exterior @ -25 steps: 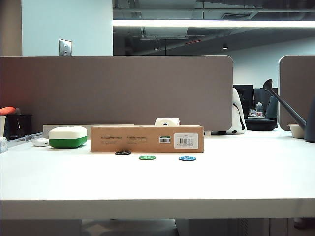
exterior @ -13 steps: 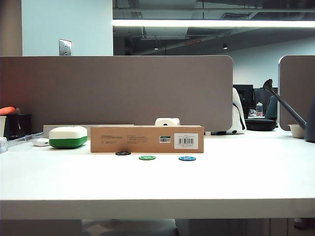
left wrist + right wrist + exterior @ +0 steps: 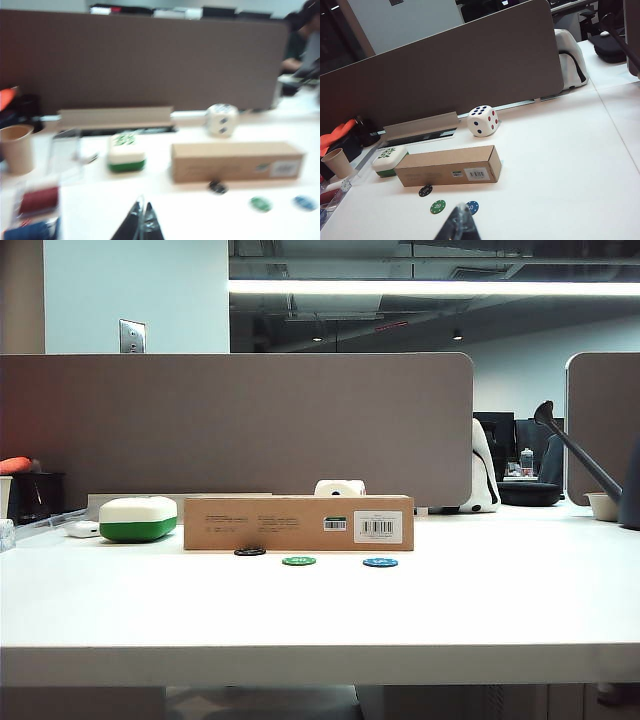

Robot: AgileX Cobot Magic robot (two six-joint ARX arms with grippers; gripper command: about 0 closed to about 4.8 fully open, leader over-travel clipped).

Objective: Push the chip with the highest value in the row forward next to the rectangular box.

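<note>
Left claw (image 3: 140,222) tips together, empty, hovering over the white surface (image 3: 320,610) short of the chips; right claw (image 3: 460,225) also pinched together, empty, held up high. Black chip (image 3: 250,551) lies touching or just beside the front of the rectangular box (image 3: 298,522), ahead of the green chip (image 3: 299,561) and blue chip. White-and-green case (image 3: 138,519) sits left of box, die (image 3: 483,120) behind it.

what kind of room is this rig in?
Most likely an open-plan office. A desk partition backs the white table, with exposed ceiling and a strip light beyond. The box and chips sit on the table. Both grippers, left and right, look shut, hovering short of the chips.
</note>
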